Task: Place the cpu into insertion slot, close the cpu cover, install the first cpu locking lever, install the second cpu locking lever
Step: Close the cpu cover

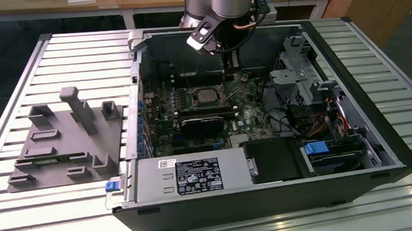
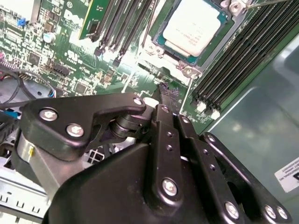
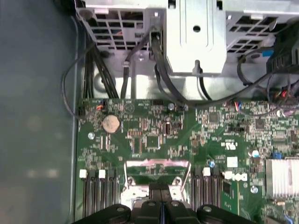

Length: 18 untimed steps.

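Where the slatted metal worktop (image 1: 34, 61) occupies the exterior view's left, a grey moulded fixture with upright posts (image 1: 66, 138) rests on it. Just beside it lies the open black computer case (image 1: 232, 214), with the green motherboard (image 3: 154, 121) inside. The cpu, a flat square chip with a dull silver-grey top (image 1: 206, 96), sits in the insertion slot, a square socket with a silver metal rim (image 2: 186, 70), between banks of long black memory slots (image 2: 233, 56). Its top face is uncovered in the second wrist view (image 2: 196, 27).

The grey robot arm (image 1: 221, 3) reaches down into the case above the socket. The black end effector (image 2: 166, 93) has its fingers brought together with no gap visible; no object shows between them. The tips are just beside one corner of the socket, apart from the cpu. In the first wrist view, the end effector (image 3: 159, 186) meets the thin silver cpu cover frame (image 3: 158, 164); raised or flat cannot be told. A silver drive cage (image 1: 296, 73) stands at the exterior view's right.
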Each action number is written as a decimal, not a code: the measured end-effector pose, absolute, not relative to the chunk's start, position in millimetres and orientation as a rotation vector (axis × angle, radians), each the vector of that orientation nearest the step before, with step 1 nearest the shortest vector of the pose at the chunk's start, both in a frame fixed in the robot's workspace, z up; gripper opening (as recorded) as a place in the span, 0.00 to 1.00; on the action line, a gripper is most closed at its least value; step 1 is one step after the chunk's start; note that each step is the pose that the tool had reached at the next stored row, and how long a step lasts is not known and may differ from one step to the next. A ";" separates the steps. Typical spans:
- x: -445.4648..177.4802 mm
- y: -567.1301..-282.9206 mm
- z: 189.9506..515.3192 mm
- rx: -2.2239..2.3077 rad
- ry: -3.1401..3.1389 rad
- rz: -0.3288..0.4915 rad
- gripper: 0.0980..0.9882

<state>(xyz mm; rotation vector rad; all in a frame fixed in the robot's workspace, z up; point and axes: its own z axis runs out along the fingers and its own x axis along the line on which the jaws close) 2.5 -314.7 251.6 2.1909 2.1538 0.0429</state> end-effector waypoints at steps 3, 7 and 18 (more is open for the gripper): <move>3.3 -314.7 253.1 2.191 2.154 0.043 0.00; 3.4 -314.7 258.1 2.191 2.154 0.043 0.00; 11.8 -314.6 259.8 2.191 2.154 0.042 0.00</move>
